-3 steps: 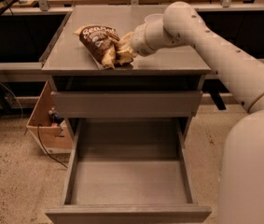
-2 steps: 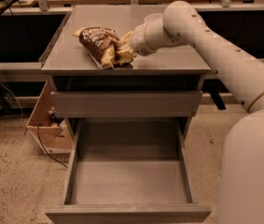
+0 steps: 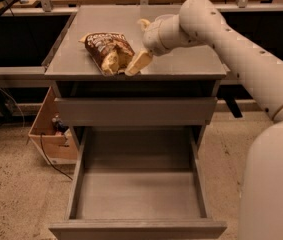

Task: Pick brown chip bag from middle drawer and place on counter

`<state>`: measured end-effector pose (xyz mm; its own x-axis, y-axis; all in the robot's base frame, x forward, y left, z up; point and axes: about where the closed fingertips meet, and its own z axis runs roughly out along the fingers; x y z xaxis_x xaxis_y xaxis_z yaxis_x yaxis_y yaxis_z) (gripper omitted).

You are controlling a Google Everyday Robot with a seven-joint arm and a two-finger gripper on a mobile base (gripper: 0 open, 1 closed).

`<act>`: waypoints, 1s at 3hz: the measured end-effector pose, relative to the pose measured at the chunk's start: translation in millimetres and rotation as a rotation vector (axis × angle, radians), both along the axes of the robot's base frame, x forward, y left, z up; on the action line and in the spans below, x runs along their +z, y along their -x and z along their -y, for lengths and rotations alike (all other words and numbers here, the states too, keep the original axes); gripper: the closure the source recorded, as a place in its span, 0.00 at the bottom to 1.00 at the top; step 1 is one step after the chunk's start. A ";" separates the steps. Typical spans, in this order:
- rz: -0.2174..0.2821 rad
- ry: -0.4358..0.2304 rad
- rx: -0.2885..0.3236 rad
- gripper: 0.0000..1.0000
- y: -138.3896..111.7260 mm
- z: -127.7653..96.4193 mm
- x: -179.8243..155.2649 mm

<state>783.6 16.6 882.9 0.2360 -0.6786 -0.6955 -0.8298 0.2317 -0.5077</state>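
Below the tabletop (image 3: 181,66) and off its left edge, a cardboard box (image 3: 48,134) sits on the floor with a cable running from it; its contents are too dim to name. On the tabletop itself, at the left front, lies the brown chip bag (image 3: 106,49), flat on its side with its pale end turned toward the near edge. This is where the task wants it, so the placing step looks done or nearly so. The white lettering on the bag is there but cannot be read. Just right of the bag, over the front middle of the tabletop, hangs the gripper (image 3: 137,55). It appears released: one cream finger (image 3: 138,63) slants down beside the bag's pale end, and a second pale tip seems to stand well away, behind the wrist (I am less sure of that one). Whether the near finger touches the bag or only comes close cannot be told. The low, slanted pose suits setting a light, crinkly thing down gently, not dropping it. Under the tabletop, a closed drawer front (image 3: 136,111) comes first, then the middle drawer (image 3: 136,199), pulled fully out, with only bare grey floor on view. Its front corners are in view just above the lower edge. To the right of the tabletop, the arm (image 3: 241,49) sweeps back to the robot's body (image 3: 273,184), which is partly out of view and hides the floor behind it.
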 end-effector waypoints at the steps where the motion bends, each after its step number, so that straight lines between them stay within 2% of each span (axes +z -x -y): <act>1: 0.056 -0.032 -0.058 0.00 6.3 24.6 32.0; 2: 0.118 -0.070 -0.129 0.00 18.9 64.6 65.3; 3: 0.201 -0.134 -0.225 0.00 42.0 121.7 97.6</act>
